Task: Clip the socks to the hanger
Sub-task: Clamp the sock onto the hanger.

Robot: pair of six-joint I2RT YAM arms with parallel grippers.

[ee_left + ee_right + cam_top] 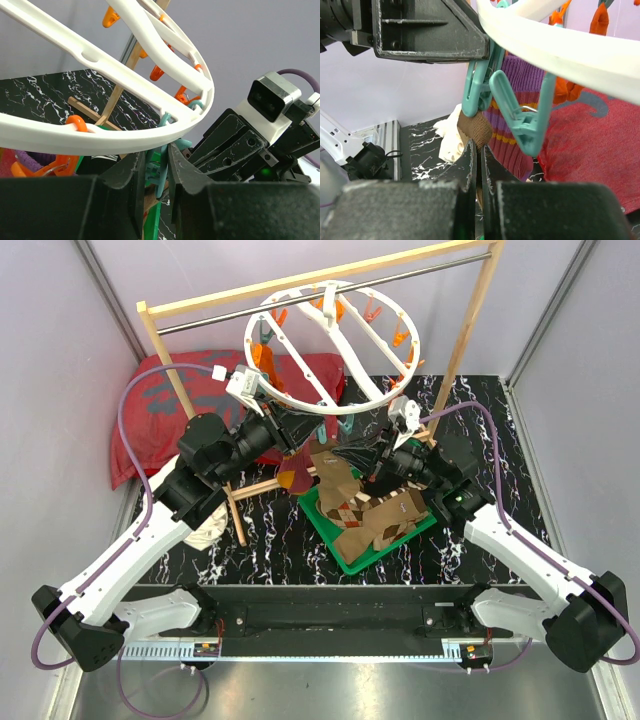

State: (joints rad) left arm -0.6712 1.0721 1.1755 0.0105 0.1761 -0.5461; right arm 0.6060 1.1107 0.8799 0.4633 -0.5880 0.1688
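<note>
Left tool (156, 161) pinching teal plastic clip (161, 182), right tool (479, 152) clamping soft brown sock (475, 127)

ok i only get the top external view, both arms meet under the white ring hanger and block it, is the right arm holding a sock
observer: yes, in the right wrist view the right fingers are shut on the end of a brown fabric sock
operator: where is that end
observer: right at the lower end of a teal plastic clip hanging from the white plastic ring hanger; I can't tell whether it is inside the clip
operator: and the left arm
observer: in the left wrist view the left fingers are closed on that teal plastic clip just under the ring's rim
</note>
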